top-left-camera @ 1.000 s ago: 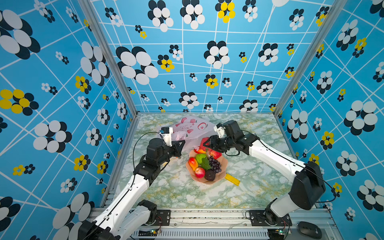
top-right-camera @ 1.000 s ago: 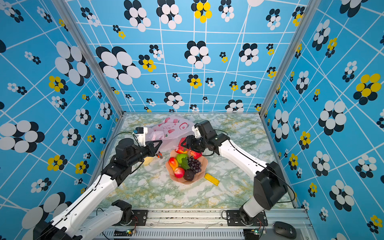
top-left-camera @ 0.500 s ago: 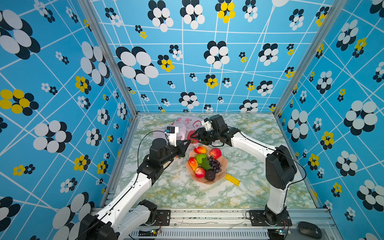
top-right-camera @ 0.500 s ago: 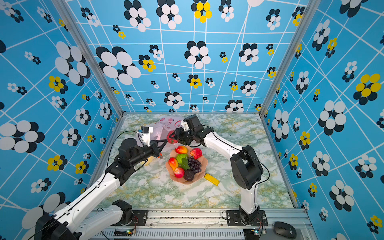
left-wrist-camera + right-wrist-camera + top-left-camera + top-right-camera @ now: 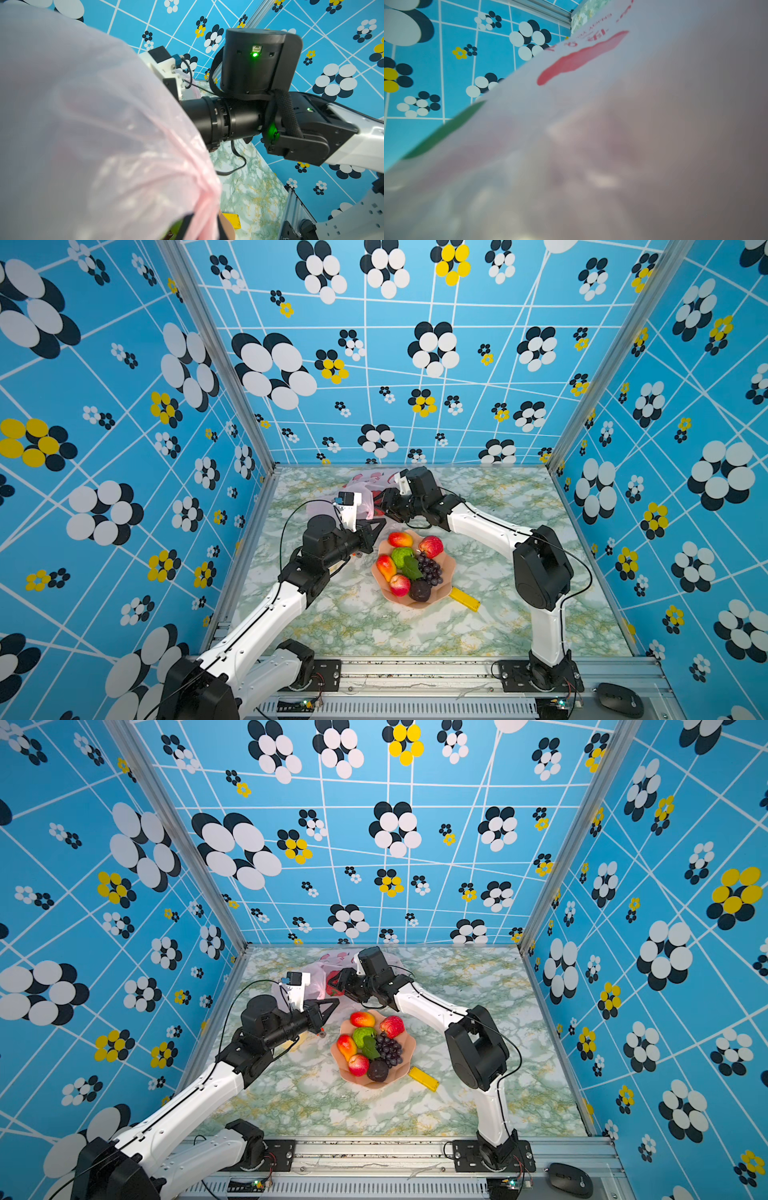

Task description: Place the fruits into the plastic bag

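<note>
The pale-pink plastic bag point(image 5: 365, 485) lies at the back of the table in both top views. My left gripper point(image 5: 383, 524) is shut on a bunched strip of the bag point(image 5: 199, 224), pinched between its black fingers point(image 5: 185, 226). My right gripper point(image 5: 334, 984) reaches left to the bag's mouth, holding a small red fruit point(image 5: 332, 987). The bag point(image 5: 612, 124) fills the right wrist view and hides those jaws. The other fruits sit on the plate: peach point(image 5: 400, 539), apple point(image 5: 431, 546), green one point(image 5: 402, 556), grapes point(image 5: 430, 570), plum point(image 5: 419, 591).
The salmon scalloped plate point(image 5: 448, 574) stands mid-table, just in front of both grippers. A flat yellow block point(image 5: 464, 598) lies at its front right edge. Blue patterned walls close in three sides. A black mouse point(image 5: 619, 699) rests on the front rail.
My right gripper has moved from over the plate back and left to the bag's mouth, carrying the red fruit. The left gripper has shifted slightly right, still holding the bag.
</note>
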{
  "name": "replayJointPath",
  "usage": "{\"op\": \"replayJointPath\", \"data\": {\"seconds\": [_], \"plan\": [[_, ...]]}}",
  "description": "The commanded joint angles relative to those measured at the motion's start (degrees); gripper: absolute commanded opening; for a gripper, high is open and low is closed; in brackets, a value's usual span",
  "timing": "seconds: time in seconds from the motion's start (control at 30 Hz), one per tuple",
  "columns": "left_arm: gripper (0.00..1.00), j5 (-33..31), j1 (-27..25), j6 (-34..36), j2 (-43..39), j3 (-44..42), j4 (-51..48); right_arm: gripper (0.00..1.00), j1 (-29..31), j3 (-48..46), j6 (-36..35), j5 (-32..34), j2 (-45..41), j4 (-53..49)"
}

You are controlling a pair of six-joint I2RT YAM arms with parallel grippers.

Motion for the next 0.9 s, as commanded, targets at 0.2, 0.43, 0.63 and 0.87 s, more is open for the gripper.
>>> {"op": "replayJointPath", "data": {"seconds": [0.2, 0.43, 0.63, 0.87], "plan": [[0.0, 3.0, 0.0, -5.3, 3.1, -1.2, 8.8, 0.73, 0.0, 8.1, 2.6, -5.6, 6.6, 4.6], [0.0, 2.3, 1.1, -5.9, 2.0, -2.0, 7.3, 0.82, -0.2, 5.2, 0.4, -5.8, 3.1, 5.4], [0.0, 1.2, 2.0, -9.3, 1.7, -2.8, 6.1, 0.82, -0.9, -1.1, -6.4, -2.2, -4.6, -0.9], [0.0, 2.4, 1.9, -11.6, 0.0, -3.4, -0.4, 0.83, -5.8, -7.3, -17.7, 3.1, -12.9, -11.3]]}}
